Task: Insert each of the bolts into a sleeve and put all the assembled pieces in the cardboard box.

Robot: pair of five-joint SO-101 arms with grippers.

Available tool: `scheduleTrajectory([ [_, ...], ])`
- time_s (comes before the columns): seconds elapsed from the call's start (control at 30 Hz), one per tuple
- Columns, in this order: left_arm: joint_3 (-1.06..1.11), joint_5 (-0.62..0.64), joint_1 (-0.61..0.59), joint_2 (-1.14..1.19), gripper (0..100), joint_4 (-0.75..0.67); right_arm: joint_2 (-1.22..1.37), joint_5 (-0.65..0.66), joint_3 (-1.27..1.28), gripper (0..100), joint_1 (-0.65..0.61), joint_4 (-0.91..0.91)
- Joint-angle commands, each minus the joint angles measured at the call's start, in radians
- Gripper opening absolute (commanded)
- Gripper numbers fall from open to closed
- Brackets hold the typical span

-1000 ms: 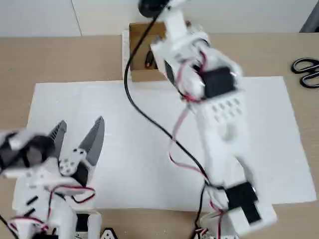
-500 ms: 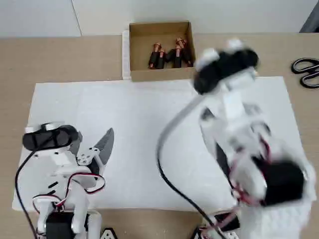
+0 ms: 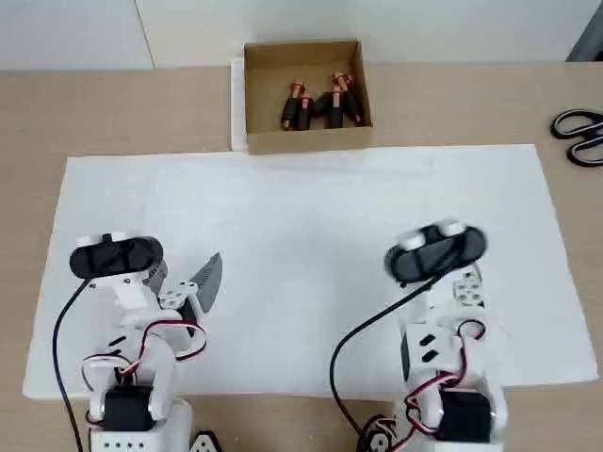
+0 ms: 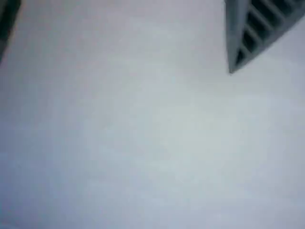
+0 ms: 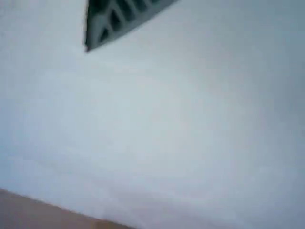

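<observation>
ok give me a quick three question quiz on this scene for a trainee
1. True or false: the assembled pieces lie on the white sheet.
2. The left gripper holds: A a bolt, B a sleeve, C nothing.
3. Which tool lies on the bare table, to the right of the sheet?

Key:
1. False, they are in the cardboard box.
2. C
3. The scissors.
</observation>
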Motion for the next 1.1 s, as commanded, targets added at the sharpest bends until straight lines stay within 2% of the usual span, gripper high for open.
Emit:
scheduleTrajectory([
  [0.0,0.035,-0.005,-0.005,-0.014,29,-0.043,0.018,0.087,0.074,15.6,0.019,-0.117],
  [0.17,0.068,-0.005,-0.003,-0.014,29,-0.058,-0.019,0.089,0.233,15.6,0.019,-0.196],
  [0.57,0.068,-0.005,0.000,-0.014,29,-0.057,-0.027,0.092,0.235,15.7,0.019,0.081],
  [1.07,0.068,-0.005,0.000,-0.014,29,-0.057,-0.027,0.094,0.235,15.7,0.018,0.087],
])
